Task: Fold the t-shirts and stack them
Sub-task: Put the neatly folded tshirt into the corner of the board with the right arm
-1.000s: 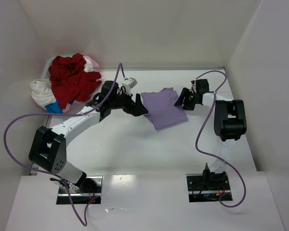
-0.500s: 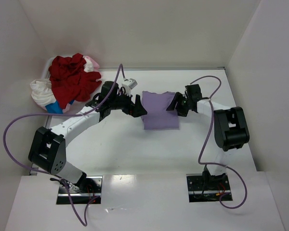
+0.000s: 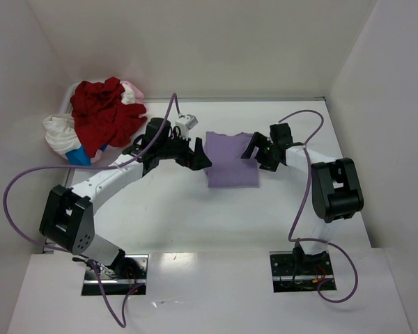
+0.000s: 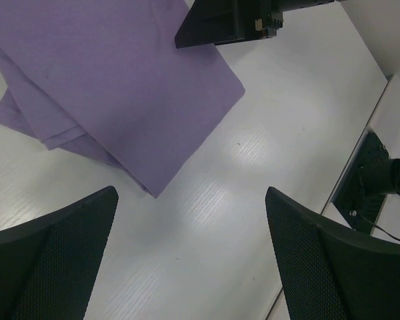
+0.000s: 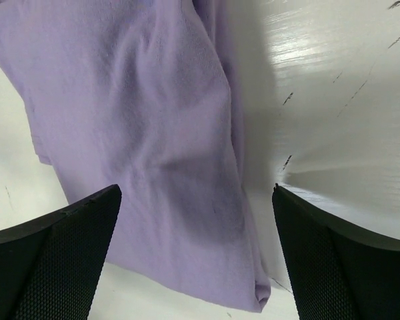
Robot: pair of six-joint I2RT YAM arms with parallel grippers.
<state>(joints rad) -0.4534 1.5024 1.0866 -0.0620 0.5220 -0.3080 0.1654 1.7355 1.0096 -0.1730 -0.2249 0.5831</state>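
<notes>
White table (image 3: pixel 195 223), walled on three sides; my two arm bases are bolted at its near edge.

Item 1, left claw (image 3: pixel 203 158): released, jaws spread wide, nothing between them. It hangs just beside the left edge of the folded cloth. In its wrist view both fingers (image 4: pixel 53 253) frame bare table, with the cloth's near corner lying beyond them.

Item 2, right claw (image 3: pixel 254 149): also released, jaws wide, gripping nothing. It stands at the cloth's right edge. Its fingers (image 5: pixel 47 247) straddle the purple fabric from above; whether they touch it I cannot tell.

Item 3, lavender t-shirt (image 3: pixel 230 161): folded to a compact rectangle, lying flat toward the middle of the table, nearer the far edge than the near. Layered edges show along one side in the left wrist view, and some soft creases in the right wrist view.

Item 4, far left corner: red t-shirt (image 3: pixel 104 111) heaped on top, white t-shirt (image 3: pixel 58 132) under its left side, pale pink t-shirt (image 3: pixel 131 89) peeping out behind. All unfolded and tangled.

Step in hand, as I judge it: the lavender fold is let go for now but still being worked on, one of four.

Next move: grip the lavender t-shirt's left edge with the left claw and pull it out to the left.
</notes>
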